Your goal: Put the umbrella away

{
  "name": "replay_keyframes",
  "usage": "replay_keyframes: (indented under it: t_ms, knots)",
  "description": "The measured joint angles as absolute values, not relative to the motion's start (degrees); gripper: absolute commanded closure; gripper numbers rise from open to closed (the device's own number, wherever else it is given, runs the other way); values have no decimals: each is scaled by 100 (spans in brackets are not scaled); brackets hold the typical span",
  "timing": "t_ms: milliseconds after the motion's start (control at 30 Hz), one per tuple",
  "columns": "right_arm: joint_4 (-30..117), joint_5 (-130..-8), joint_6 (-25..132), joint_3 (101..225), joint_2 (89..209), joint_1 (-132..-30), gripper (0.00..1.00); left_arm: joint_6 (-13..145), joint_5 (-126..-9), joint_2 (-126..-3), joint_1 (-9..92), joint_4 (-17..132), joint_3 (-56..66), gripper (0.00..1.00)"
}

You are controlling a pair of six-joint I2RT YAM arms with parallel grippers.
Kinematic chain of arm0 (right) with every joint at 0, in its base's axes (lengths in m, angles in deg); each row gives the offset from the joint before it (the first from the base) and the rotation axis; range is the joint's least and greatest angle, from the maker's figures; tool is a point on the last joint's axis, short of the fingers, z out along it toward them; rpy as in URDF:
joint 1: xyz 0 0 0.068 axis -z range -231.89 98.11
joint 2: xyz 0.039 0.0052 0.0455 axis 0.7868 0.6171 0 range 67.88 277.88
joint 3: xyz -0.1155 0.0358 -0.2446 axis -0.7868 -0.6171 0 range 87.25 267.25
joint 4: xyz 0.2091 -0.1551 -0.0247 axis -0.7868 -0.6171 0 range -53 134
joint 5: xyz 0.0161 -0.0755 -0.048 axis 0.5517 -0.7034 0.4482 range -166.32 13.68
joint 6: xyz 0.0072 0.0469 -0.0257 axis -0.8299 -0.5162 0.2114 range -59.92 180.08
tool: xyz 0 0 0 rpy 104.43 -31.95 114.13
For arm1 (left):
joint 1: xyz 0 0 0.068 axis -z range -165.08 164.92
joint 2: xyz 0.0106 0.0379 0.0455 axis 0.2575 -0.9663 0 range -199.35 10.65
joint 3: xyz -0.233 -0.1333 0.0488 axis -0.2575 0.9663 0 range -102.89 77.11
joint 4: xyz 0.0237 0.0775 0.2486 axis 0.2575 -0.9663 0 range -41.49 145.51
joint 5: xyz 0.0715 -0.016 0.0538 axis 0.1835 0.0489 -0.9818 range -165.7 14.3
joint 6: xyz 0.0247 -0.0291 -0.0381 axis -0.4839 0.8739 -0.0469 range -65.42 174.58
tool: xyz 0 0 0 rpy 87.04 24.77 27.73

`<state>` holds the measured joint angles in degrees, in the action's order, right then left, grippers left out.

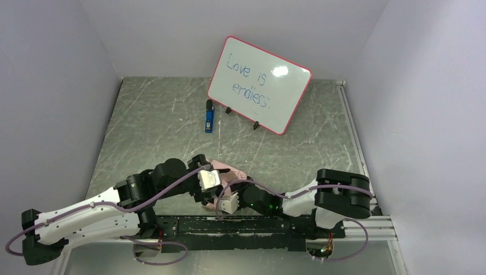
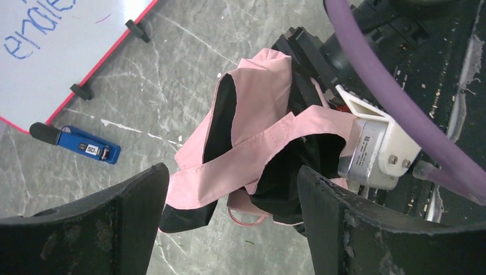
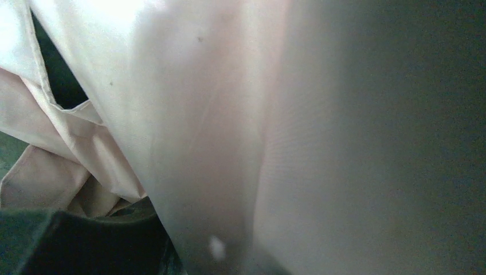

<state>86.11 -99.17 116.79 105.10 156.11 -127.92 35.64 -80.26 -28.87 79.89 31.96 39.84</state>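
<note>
A: Fingers of the left gripper [image 2: 231, 171] are spread wide with nothing between them; the umbrella [image 2: 252, 132] is seen just beyond, bunched near the table's [image 1: 149, 126] front edge.
B: And the right gripper [image 1: 228, 201]?
A: Buried in pink cloth (its camera [image 2: 375, 152] is smothered), so its hold cannot be told.
B: Risk?
A: Only loose fabric could be pinched at closing, and the bundle dragged open or pulled off the edge.

The umbrella [image 1: 228, 171] lies by the arm bases, stapler [image 1: 210, 118] and whiteboard [image 1: 259, 83] behind it
</note>
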Motion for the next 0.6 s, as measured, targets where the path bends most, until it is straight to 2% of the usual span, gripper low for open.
replay_keyframes:
  t_ms: [333,600]
  knots:
    - [9223,-10177,12168,10291,15805,-12893,73,3243,-7798,-2990,7985,2811,3518,8]
    - [9430,-10365,12282,10125,15803,-12971,74,4039,-8222,-3390,7425,2844,2705,6]
